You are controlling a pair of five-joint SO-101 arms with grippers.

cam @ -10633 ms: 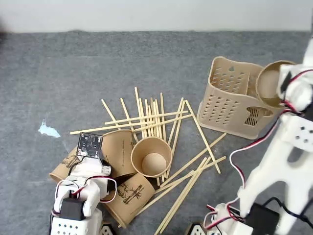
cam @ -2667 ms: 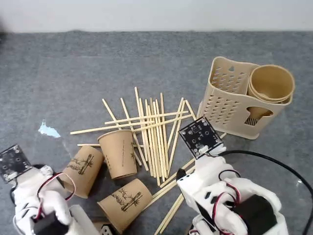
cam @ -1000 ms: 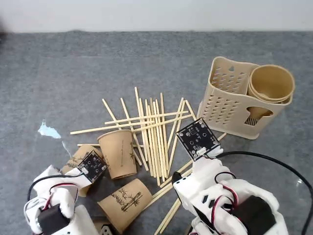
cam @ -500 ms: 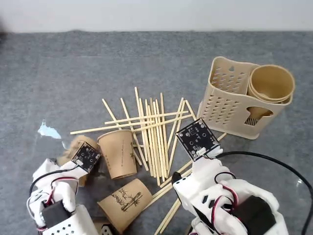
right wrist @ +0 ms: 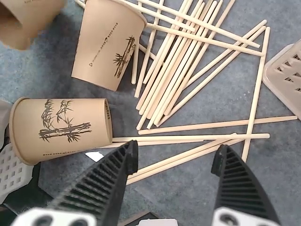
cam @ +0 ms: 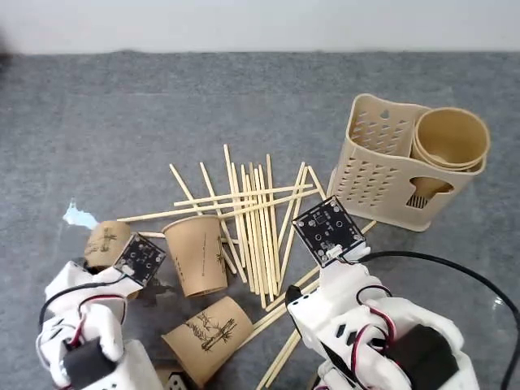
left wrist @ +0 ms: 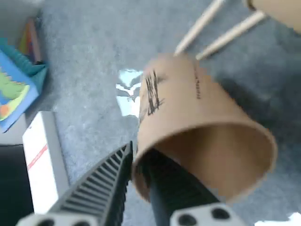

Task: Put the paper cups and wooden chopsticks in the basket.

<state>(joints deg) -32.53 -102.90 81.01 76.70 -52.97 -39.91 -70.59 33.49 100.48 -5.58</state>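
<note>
My left gripper [left wrist: 138, 160] is shut on the rim of a brown paper cup [left wrist: 202, 127], one finger inside and one outside. That cup [cam: 106, 244] hangs tilted off the table at the left. Another paper cup [cam: 197, 253] lies on its side beside it, and a third cup [cam: 213, 337] lies on its side near the front. Wooden chopsticks [cam: 256, 215] lie scattered in the middle. My right gripper [right wrist: 174, 169] hovers open above the chopsticks [right wrist: 183, 70], holding nothing. The beige basket [cam: 382, 166] at the right holds stacked cups [cam: 451, 138].
A blue scrap [cam: 80, 216] sticks to the grey mat at the left. A few chopsticks run under the right arm [cam: 366, 325] toward the basket's corner [right wrist: 287, 75]. Bare mat spreads across the back.
My left gripper has closed on the lying cup and raised it, carrying it left and away from the cup beside it. The right arm has moved down and away from the basket.
</note>
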